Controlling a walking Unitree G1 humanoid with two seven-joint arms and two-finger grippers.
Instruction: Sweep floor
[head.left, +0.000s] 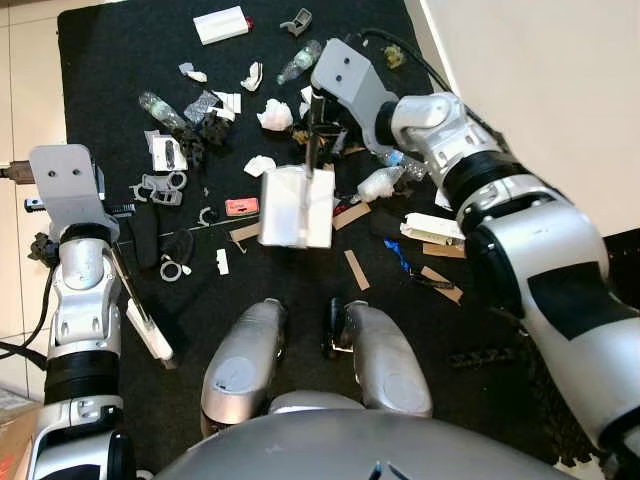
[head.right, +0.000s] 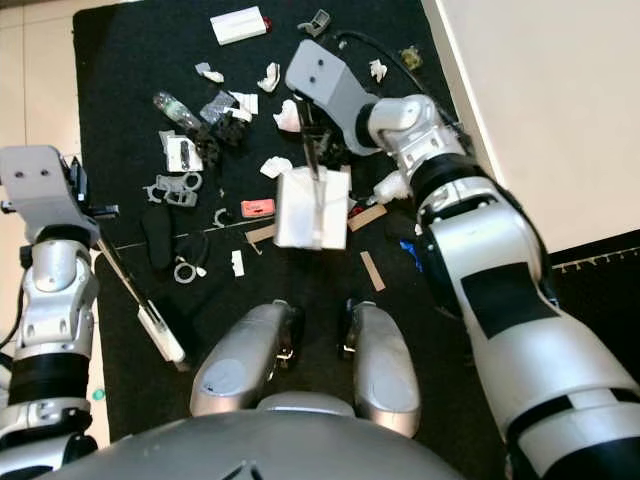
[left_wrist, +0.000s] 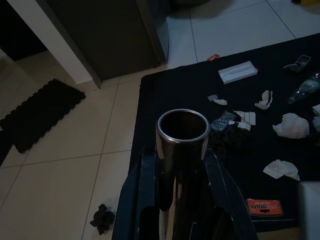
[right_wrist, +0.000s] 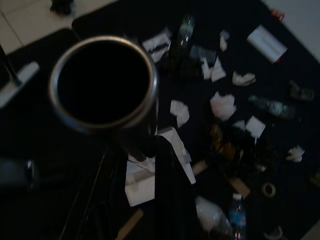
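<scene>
Pinching metal tubes (left_wrist: 182, 150), both end effectors (left_wrist: 175, 200) (right_wrist: 135, 190) hang on either side of a red packet (left_wrist: 264, 206) with partly readable lettering.

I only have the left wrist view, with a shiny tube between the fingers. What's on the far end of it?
Observer: A narrow white broom head, down on the black mat beside the robot's left foot. The left gripper clamps the tube.
Operator: Where's the other arm?
Observer: The right gripper grips a second pole, with a white dustpan at mid-mat.
Operator: Any litter close in?
Observer: Cardboard strips lie just ahead of the right foot.
</scene>
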